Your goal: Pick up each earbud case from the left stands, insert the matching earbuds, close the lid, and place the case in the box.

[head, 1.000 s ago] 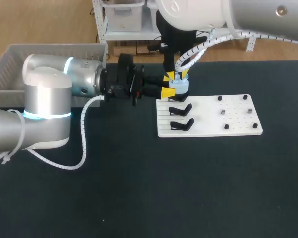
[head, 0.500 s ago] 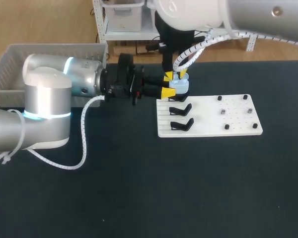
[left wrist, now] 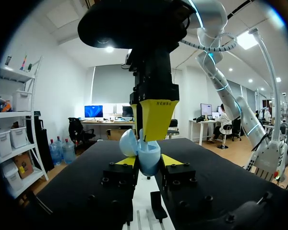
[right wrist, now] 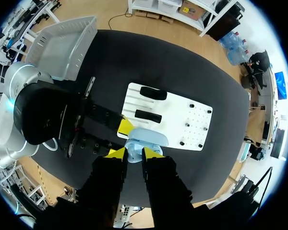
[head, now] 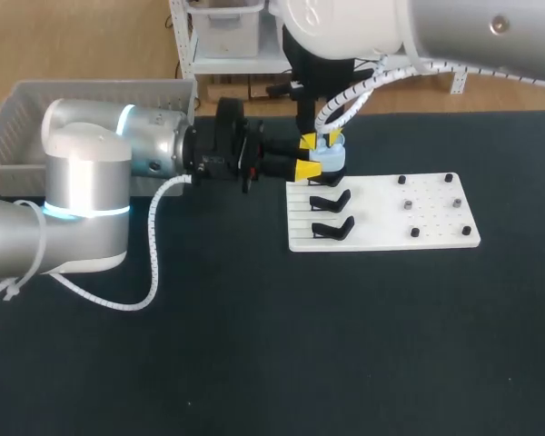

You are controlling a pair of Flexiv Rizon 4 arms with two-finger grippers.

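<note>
Holding the light-blue earbud case (left wrist: 149, 153) from two sides, the left claw (left wrist: 149, 163) is clamped on its lower shell just above the far left corner of the white board (head: 381, 222). The case lid (left wrist: 128, 142) stands tilted open. The right claw (right wrist: 133, 153) hangs directly over the case, tips at its top; it is clamped there. Two black stands (head: 331, 201) on the board sit bare. A grey box (head: 36, 118) rests at the far left edge of the dark bench (head: 254, 345).
</note>
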